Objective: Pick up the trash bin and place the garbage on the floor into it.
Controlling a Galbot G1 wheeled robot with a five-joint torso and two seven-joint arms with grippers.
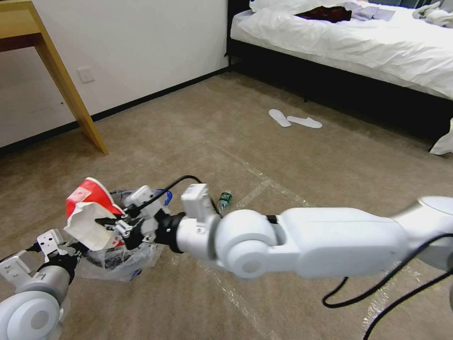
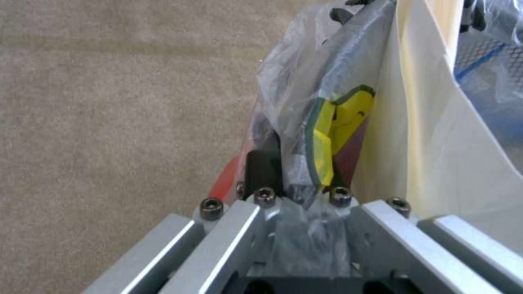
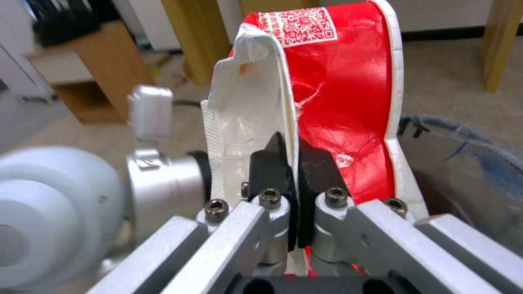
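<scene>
My right hand (image 1: 109, 222) is clamped on a red-and-white wrapper (image 1: 92, 210), holding it over the bin (image 1: 123, 261). My left hand (image 2: 294, 192) is closed on the bin's rim and bag. A bottle (image 1: 225, 200) lies on the floor (image 1: 188, 137) just beyond

Trash bin (image 1: 118, 250) stands on the floor (image 1: 198, 132) at near left. Left gripper (image 1: 78, 245) sits at the bin's left rim; right gripper (image 1: 111, 225) reaches across from the right, above the bin opening, with a wrapper (image 1: 89, 215) in its jaws. Bottle (image 1: 225, 200) lies on the floor right of the bin. Slippers (image 1: 295, 119) lie farther back, before the bed (image 1: 358, 42)
</scene>
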